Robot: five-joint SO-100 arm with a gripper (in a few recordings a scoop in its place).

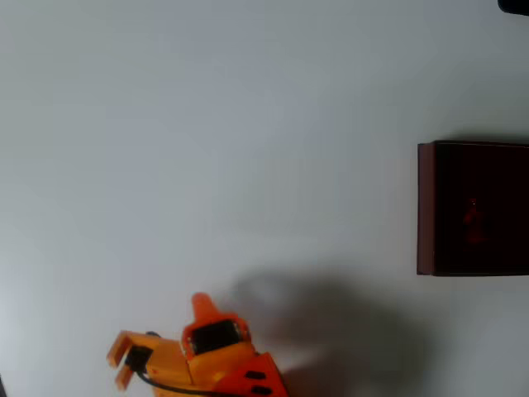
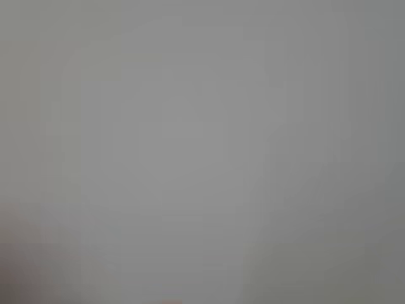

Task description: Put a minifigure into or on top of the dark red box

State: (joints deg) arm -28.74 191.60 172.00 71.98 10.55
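The dark red box (image 1: 426,207) stands at the right edge of the overhead view, cut off by the frame, its inside very dark. A faint red shape that looks like the minifigure (image 1: 473,218) lies inside it, near the middle. My orange gripper (image 1: 201,308) is low at the bottom left, far from the box, with one pointed tip showing toward the top of the picture. Nothing shows held in it, and how its jaws stand is not clear. The wrist view is a blurred grey surface.
The pale grey table (image 1: 248,124) stretches wide between the arm and the box. The arm casts a soft shadow (image 1: 331,331) to its right. A small dark object (image 1: 514,5) sits in the top right corner.
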